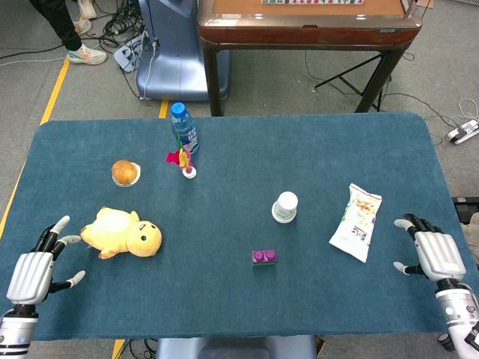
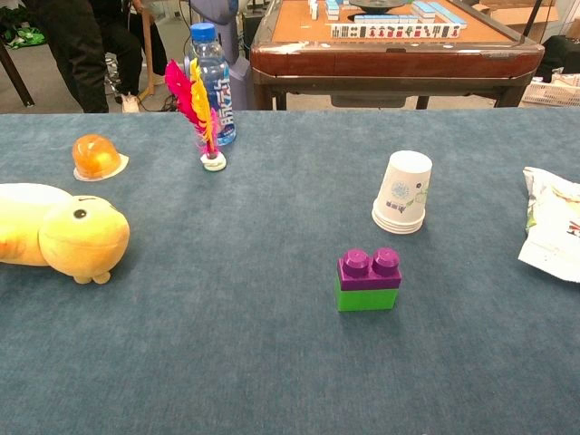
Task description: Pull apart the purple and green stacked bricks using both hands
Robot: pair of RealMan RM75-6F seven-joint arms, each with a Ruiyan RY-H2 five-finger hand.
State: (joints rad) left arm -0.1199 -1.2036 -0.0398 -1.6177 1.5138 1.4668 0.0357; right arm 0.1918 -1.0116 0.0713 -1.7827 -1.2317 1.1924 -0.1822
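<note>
From the head view, my left hand (image 1: 31, 273) and right hand (image 1: 438, 254) hover over the blue cloth table's (image 1: 224, 314) near corners, fingers spread wide, holding nothing. From the chest view, neither shows; the purple brick (image 2: 369, 268) sits stacked on the green brick (image 2: 366, 296), open cloth around.

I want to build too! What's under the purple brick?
A green brick sits right under the purple brick, with the blue table cover beneath both. The green brick's top studs are hidden because the purple one covers them.

Snack bag (image 1: 357, 221) lies just inward of the right hand (image 1: 432, 253); plush duck (image 1: 123, 232) just inward of the left hand (image 1: 37, 271)
</note>
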